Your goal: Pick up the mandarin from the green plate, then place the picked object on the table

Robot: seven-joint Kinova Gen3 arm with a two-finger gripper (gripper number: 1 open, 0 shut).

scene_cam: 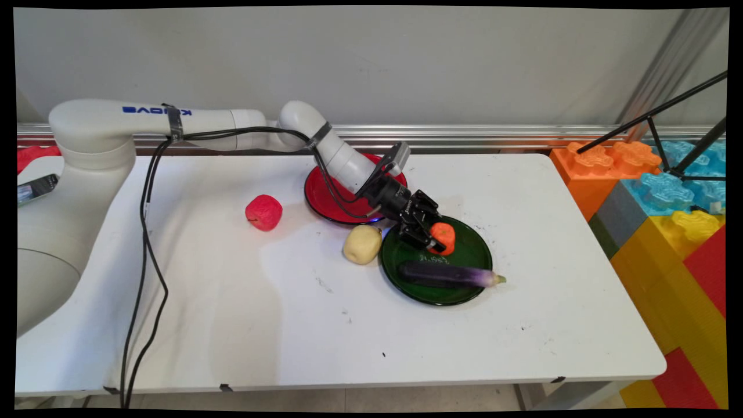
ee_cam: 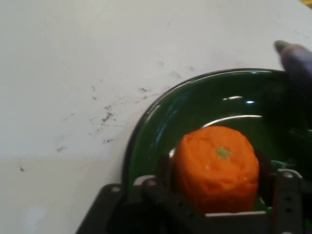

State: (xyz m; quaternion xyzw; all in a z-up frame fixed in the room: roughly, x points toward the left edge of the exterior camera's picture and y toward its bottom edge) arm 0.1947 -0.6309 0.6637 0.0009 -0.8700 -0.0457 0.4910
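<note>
- Tool [scene_cam: 436, 239] closed around an orange fruit [scene_cam: 444, 234], one finger on each side, over the far part of the green plate [scene_cam: 464, 293].
- Hand view: orange fruit [ee_cam: 216, 168] sits between the two fingers [ee_cam: 280, 187], its small green stem mark facing the camera; cannot tell whether the fruit rests on the plate or is lifted just clear of it.
- Purple eggplant [scene_cam: 450, 275] lies across the near half of the green plate, its pale green tip reaching over the right rim.
- Yellow pear [scene_cam: 362, 244] on the bench just beside the plate's left rim; whether they touch is unclear.
- Red plate [scene_cam: 325, 200] behind, partly hidden by the arm. Red apple [scene_cam: 264, 212] stands apart to the left.
- Main view alone shows pear, apple and red plate. Hand view shows the fruit's stem end, the green plate's glossy rim [ee_cam: 146, 126], and the eggplant's tip [ee_cam: 295, 56] at its right edge.
- Bench [scene_cam: 290, 325] white, with dark scuffs and specks; hand view shows more scuffs just outside the plate rim.
- Grey wall behind, a metal rail along its foot. Large toy blocks [scene_cam: 656, 197] in orange, blue, yellow and red stacked at the right end; a black tripod's legs [scene_cam: 667, 139] above them.
</note>
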